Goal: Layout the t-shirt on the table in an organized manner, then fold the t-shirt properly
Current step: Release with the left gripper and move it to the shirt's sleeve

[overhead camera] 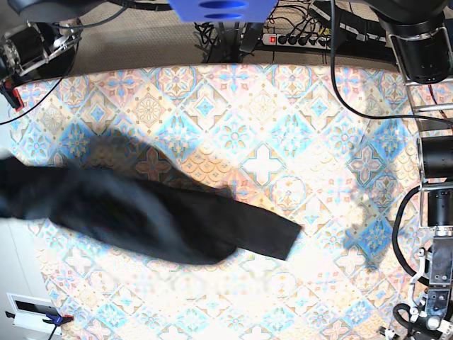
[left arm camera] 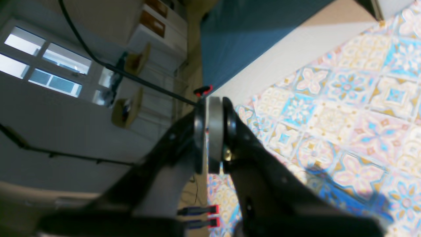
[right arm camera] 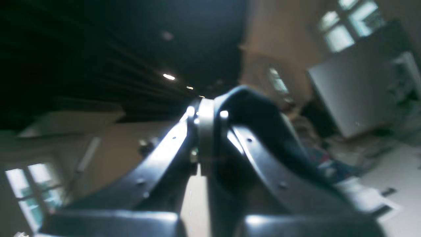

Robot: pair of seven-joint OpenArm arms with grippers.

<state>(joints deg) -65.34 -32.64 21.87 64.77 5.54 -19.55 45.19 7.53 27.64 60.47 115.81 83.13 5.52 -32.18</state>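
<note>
The black t-shirt lies in a long, blurred band across the table, from the left edge to a squared end near the middle. In the right wrist view my right gripper points roughly level across the room with its pale pads pressed together. Dark cloth drapes over one of its fingers, so it is shut on the t-shirt. My left gripper is shut with nothing between its pads, hanging over the patterned table near its edge, away from the shirt. Only my left gripper shows in the base view.
The left arm's links run down the right edge of the base view, and their shadow falls on the tiles. A power strip with cables lies beyond the far edge. A white box sits off the near left corner.
</note>
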